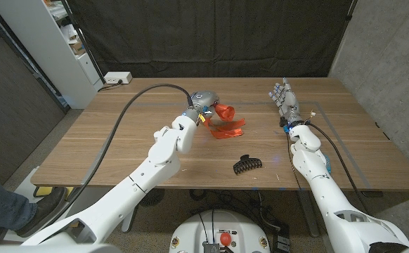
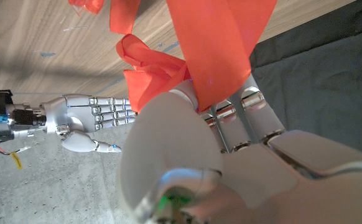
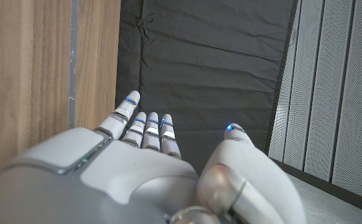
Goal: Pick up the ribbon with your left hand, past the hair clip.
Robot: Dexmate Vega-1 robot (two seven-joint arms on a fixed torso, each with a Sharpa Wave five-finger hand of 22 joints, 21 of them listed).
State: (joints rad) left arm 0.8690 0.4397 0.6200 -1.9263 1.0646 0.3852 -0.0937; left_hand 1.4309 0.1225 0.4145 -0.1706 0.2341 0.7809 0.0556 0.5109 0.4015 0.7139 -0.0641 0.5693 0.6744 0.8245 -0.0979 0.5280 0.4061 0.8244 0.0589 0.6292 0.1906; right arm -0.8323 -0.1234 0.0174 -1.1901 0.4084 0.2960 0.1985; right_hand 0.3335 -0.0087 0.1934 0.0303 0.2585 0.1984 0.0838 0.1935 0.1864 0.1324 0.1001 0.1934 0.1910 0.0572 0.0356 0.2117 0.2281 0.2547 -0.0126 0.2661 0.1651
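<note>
L robot hand (image 1: 203,100) pinches ribbon (image 1: 227,123) | ribbon trails to table, beyond hair clip (image 1: 246,164)

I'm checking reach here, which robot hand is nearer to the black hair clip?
Left, narrowly. The left robot hand holds the ribbon just beyond the hair clip; the right robot hand is open, farther off toward the table's right side.

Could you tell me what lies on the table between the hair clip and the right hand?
Nothing: in the head view only bare wood separates the hair clip from the right hand, which is held open.
</note>
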